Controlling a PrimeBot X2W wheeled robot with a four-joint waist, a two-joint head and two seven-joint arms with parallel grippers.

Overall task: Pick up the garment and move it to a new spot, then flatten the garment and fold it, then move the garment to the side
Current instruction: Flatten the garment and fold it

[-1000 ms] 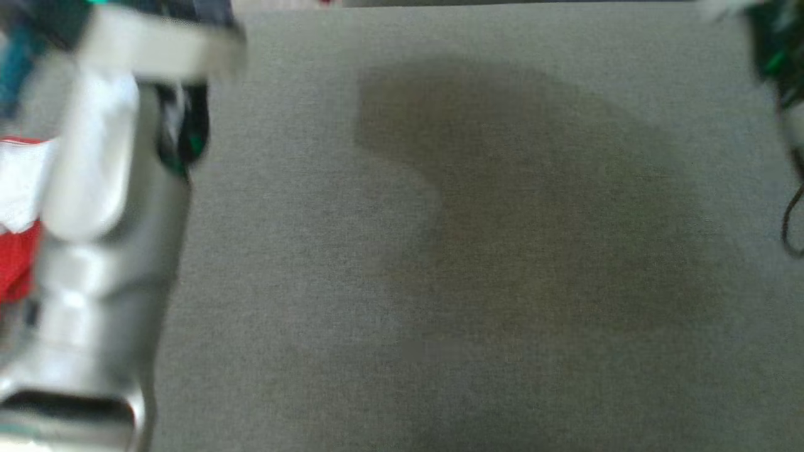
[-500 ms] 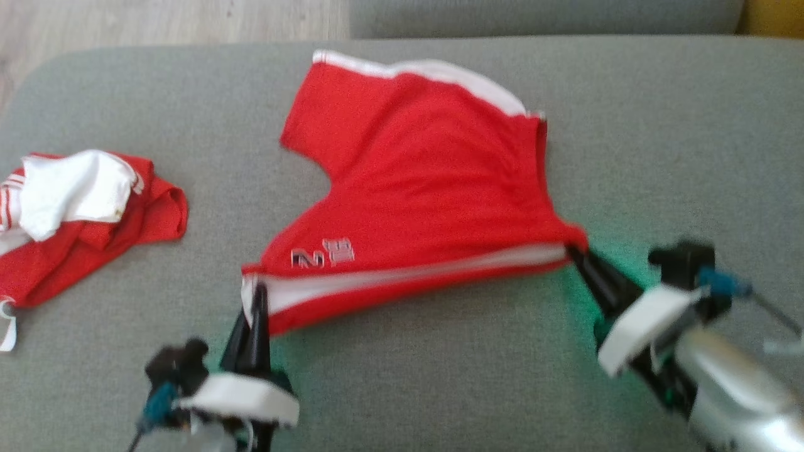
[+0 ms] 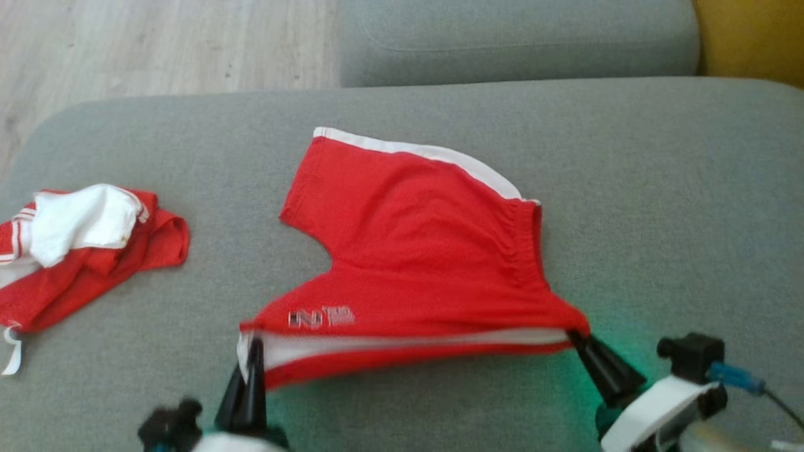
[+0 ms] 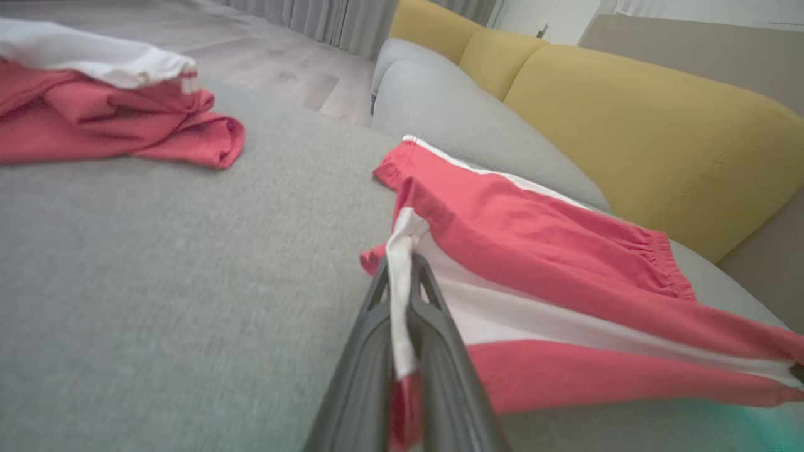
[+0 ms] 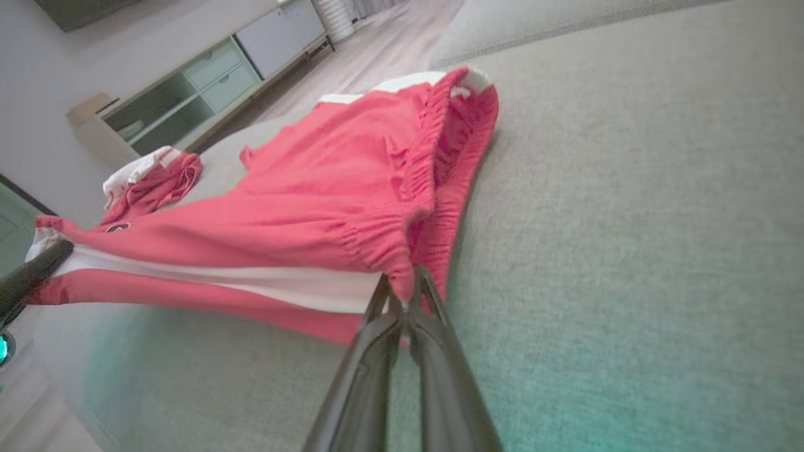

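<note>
Red fabric shorts with a white side stripe lie spread near the middle of the grey fabric sofa seat in the head view. Their striped side is towards the seat's front edge. The left tool is pinched shut on the leg-hem corner of that side. The right tool is clamped on its waistband corner, so the stripe runs taut between them. A crumpled red-and-white garment sits at the seat's left edge, well apart from the shorts. Pale wooden floor shows beyond the far left corner.

In the left wrist view, the left tool's dark fingers are closed tight with the white hem band sandwiched between them. A yellow sofa back rises past the seat's far right corner.

In the right wrist view, the right tool's fingers are closed on the gathered elastic waistband. The striped side hangs just over the seat. A white low cabinet stands in the room beyond.
</note>
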